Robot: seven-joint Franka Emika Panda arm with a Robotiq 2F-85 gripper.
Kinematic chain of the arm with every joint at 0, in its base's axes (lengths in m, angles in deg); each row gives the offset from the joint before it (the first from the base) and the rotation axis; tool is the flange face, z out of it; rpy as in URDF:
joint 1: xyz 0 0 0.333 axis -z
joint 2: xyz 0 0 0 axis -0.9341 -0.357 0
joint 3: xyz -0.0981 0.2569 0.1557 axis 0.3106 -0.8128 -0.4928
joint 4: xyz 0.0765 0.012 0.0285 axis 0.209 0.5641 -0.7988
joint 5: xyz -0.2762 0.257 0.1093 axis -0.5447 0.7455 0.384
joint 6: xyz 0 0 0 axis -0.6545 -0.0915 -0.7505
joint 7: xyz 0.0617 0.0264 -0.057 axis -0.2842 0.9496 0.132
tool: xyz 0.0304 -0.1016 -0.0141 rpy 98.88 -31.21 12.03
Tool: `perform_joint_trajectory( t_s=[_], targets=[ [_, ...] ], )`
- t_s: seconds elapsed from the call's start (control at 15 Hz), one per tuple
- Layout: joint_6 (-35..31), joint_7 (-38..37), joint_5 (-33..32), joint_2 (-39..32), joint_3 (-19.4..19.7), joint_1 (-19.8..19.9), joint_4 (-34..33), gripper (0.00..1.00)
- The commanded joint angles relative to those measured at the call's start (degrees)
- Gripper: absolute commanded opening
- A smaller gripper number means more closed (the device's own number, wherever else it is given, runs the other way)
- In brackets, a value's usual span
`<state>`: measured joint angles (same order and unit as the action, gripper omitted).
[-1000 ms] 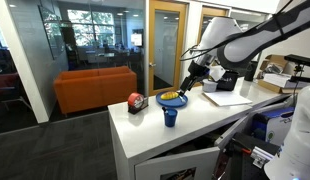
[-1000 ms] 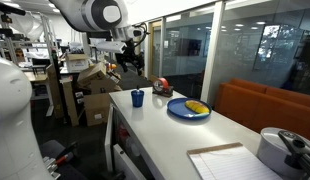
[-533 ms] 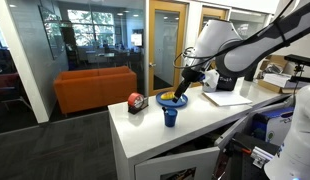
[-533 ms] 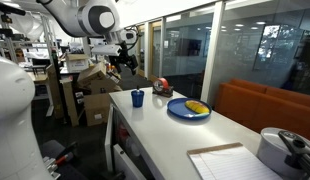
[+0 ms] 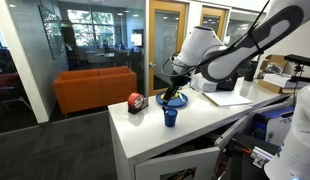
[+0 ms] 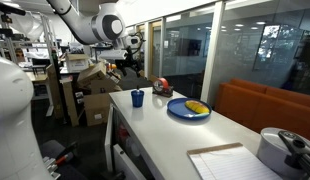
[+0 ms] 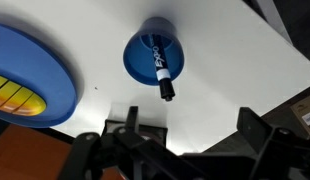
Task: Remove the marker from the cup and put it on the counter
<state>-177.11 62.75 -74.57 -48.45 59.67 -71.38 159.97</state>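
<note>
The deep-blue cup [image 7: 153, 58] stands on the white counter [image 7: 235, 70], seen from above in the wrist view. The dark marker [image 7: 161, 74] stands in it, its black tip leaning out over the rim. The cup also shows in both exterior views [image 5: 170, 116] [image 6: 137, 98]. My gripper [image 7: 190, 128] is open and empty, its two fingers spread wide above the counter just beside the cup. In an exterior view the gripper [image 5: 175, 89] hangs above the cup.
A blue plate [image 7: 30, 75] with a yellow item lies next to the cup, also in an exterior view [image 6: 188, 108]. A red-and-black rounded object [image 5: 136, 102] sits near the counter's far end. Papers [image 5: 227, 98] lie further along.
The arm has swung along the counter toward the cup; the gripper now hangs over it. The cup and marker have not moved.
</note>
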Motion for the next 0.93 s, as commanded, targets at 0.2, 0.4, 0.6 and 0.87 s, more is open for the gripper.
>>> perform_joint_trajectory(
  t_s=[0.2,0.4,0.6,0.87],
  targets=[
    [1.7,-4.7,-7.1,-7.4,-0.5,0.9,-6.8,1.00],
    [2.3,-5.7,-9.4,-9.9,0.4,0.7,-8.6,1.00],
    [2.3,-5.9,-10.8,-11.9,1.7,0.3,-9.8,1.00],
    [2.6,-5.9,-11.6,-13.7,2.9,-0.1,-10.5,1.00]
  ],
)
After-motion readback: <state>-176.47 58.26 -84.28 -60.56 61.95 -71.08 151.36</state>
